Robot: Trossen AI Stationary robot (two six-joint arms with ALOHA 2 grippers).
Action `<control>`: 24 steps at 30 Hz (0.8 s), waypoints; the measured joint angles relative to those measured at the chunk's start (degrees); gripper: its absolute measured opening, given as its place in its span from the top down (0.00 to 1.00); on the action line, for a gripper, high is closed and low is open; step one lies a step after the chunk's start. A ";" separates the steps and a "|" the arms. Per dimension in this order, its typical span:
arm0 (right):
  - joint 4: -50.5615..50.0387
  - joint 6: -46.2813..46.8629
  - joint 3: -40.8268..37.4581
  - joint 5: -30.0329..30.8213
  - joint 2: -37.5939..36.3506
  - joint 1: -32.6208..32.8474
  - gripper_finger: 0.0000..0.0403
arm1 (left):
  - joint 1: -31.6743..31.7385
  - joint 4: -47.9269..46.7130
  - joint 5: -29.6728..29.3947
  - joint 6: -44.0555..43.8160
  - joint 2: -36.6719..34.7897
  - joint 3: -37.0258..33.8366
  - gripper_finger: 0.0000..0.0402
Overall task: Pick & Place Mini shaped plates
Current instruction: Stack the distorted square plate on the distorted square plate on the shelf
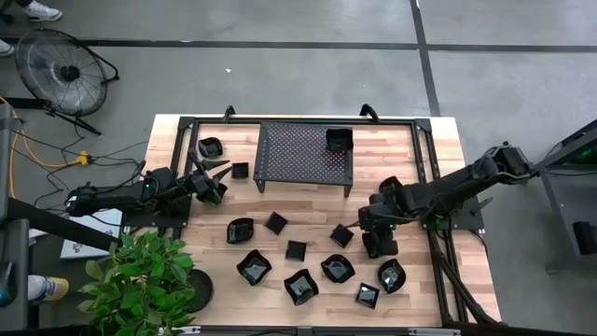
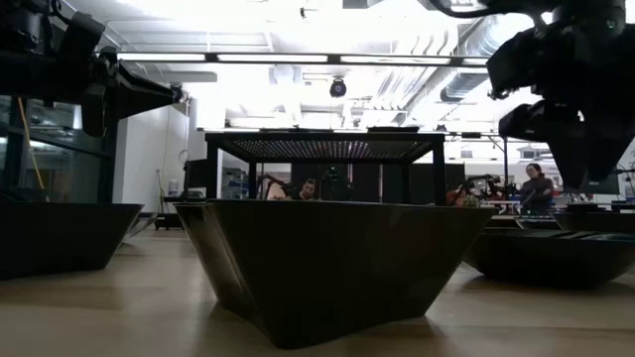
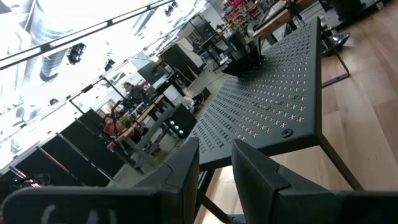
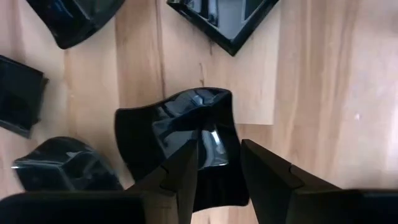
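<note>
Several glossy black mini plates lie on the wooden table, among them a square one (image 1: 296, 250), a scalloped one (image 1: 300, 286) and one near the front (image 2: 337, 268). Another plate (image 1: 339, 140) sits on top of the black mesh rack (image 1: 303, 154). My right gripper (image 1: 373, 233) is over the table's right half, part open above a mini plate (image 4: 180, 137). My left gripper (image 1: 216, 179) hovers raised at the rack's left end, pointing toward the rack (image 3: 273, 106). Its fingers stand a narrow gap apart with nothing between them. My right gripper (image 4: 219, 146) holds nothing yet, its open fingers above the plate. The fingers come from above, pointing down. The plate rests on the wood, roughly level.
The mesh rack stands on legs in the table's far middle, inside a black frame (image 1: 187, 126). A potted plant (image 1: 140, 280) sits at the near left corner and a fan (image 1: 61, 70) on the floor beyond. People sit far off in the room (image 2: 536, 188).
</note>
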 joint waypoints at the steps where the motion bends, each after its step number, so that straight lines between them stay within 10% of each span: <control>1: 0.01 -0.01 0.00 0.97 0.00 0.36 0.71 | -0.01 -0.01 0.00 0.00 0.01 0.00 0.77; 24: 2.43 1.11 0.00 2.75 5.07 1.59 0.71 | 0.00 0.00 -0.04 -0.01 0.01 0.00 0.77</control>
